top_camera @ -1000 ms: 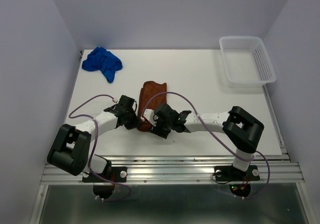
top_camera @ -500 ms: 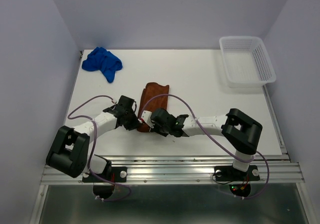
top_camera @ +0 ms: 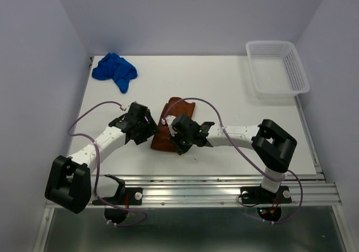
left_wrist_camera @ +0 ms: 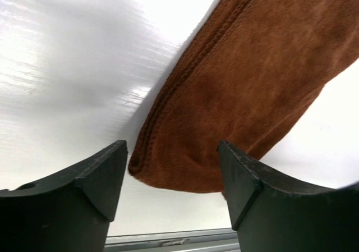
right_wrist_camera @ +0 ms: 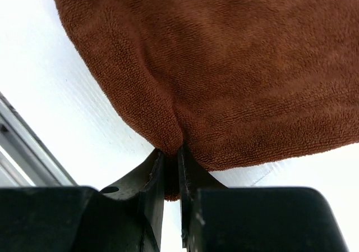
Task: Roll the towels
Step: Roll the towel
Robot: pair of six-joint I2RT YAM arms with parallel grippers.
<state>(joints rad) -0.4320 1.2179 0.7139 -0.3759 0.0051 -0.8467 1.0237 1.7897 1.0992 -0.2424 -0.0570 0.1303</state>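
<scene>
The rust-brown towel [top_camera: 167,127] lies folded in a long strip near the middle of the table. My right gripper [right_wrist_camera: 170,159] is shut on a pinch of its near edge [right_wrist_camera: 185,83], the cloth bunched between the two fingers. My left gripper [left_wrist_camera: 173,176] stands open just to the left of the towel's near corner [left_wrist_camera: 168,168], nothing between its fingers [left_wrist_camera: 101,179]. From above, both grippers meet at the towel's near end, left gripper [top_camera: 150,133] and right gripper [top_camera: 175,135]. The blue towel [top_camera: 115,70] lies crumpled at the far left corner.
A white mesh basket [top_camera: 276,68] stands at the far right of the table. The table's metal front rail [top_camera: 190,182] runs in front of the grippers. Purple cables loop over both arms.
My left gripper has let go of the brown towel, opened and moved slightly left and away. My right gripper has closed on the towel's near edge. The towel's near end has shifted and spread.
</scene>
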